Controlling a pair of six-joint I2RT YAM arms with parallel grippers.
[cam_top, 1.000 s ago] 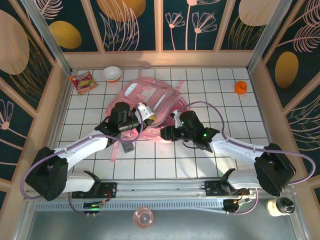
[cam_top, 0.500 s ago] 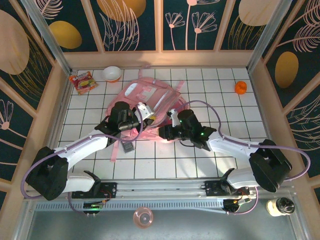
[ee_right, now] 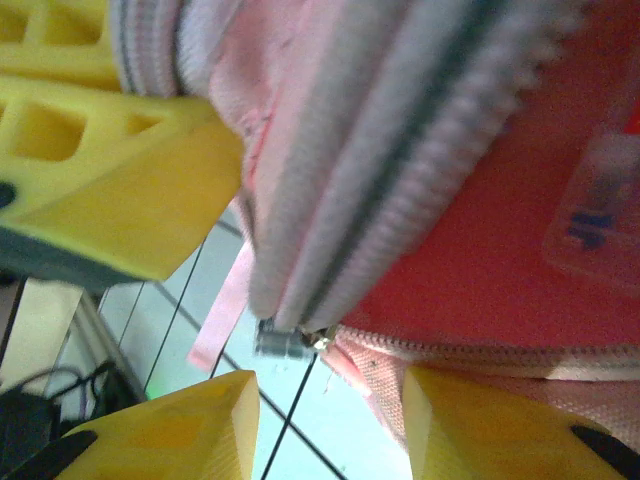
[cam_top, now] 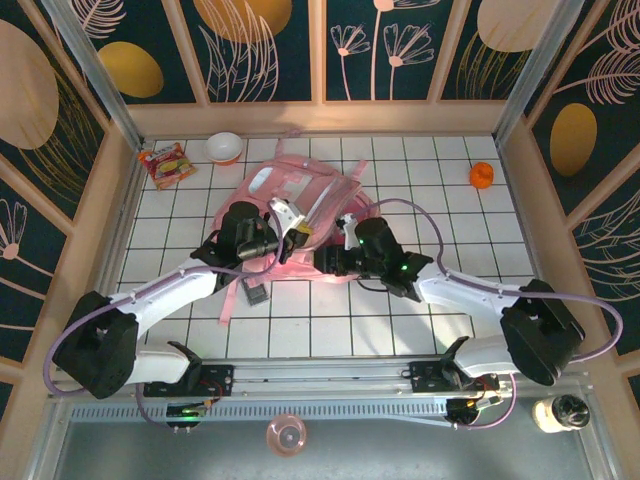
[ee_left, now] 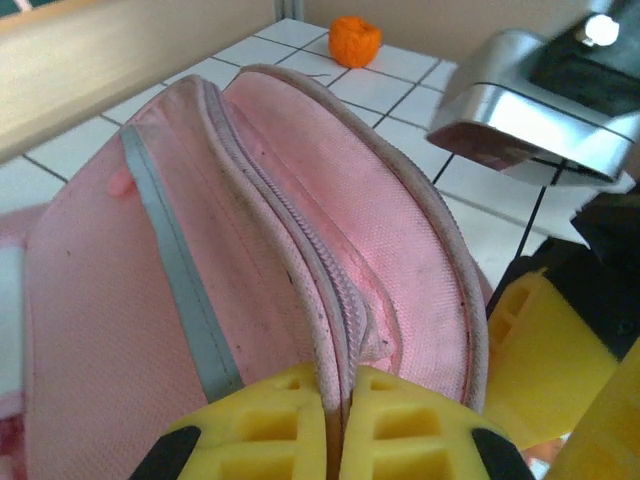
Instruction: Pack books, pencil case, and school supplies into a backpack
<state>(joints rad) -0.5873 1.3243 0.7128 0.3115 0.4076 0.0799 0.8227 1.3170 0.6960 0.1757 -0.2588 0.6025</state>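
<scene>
The pink backpack (cam_top: 300,195) lies in the middle of the table. My left gripper (cam_top: 292,228) is shut on its zipped rim, and in the left wrist view the yellow fingers (ee_left: 270,420) pinch the zipper seam of the backpack (ee_left: 120,280). My right gripper (cam_top: 324,262) is open at the bag's near edge. Its yellow fingertips (ee_right: 190,430) stand apart just below the metal zipper slider (ee_right: 285,340), and the bag's pink-red inside (ee_right: 480,250) gapes above them. A small dark grey device (cam_top: 253,295), the school supplies, lies on the tiles by a pink strap. The books and pencil case are hidden.
A red-and-yellow snack packet (cam_top: 165,163) and a white bowl (cam_top: 224,147) sit at the back left. A small orange thing (cam_top: 481,175) is at the back right, also (ee_left: 355,38). Wooden walls ring the tiled table. A pink bowl (cam_top: 287,435) sits below the arm bases.
My right gripper has shifted left and closer to the backpack's near edge. My left gripper has held the pinched rim almost still.
</scene>
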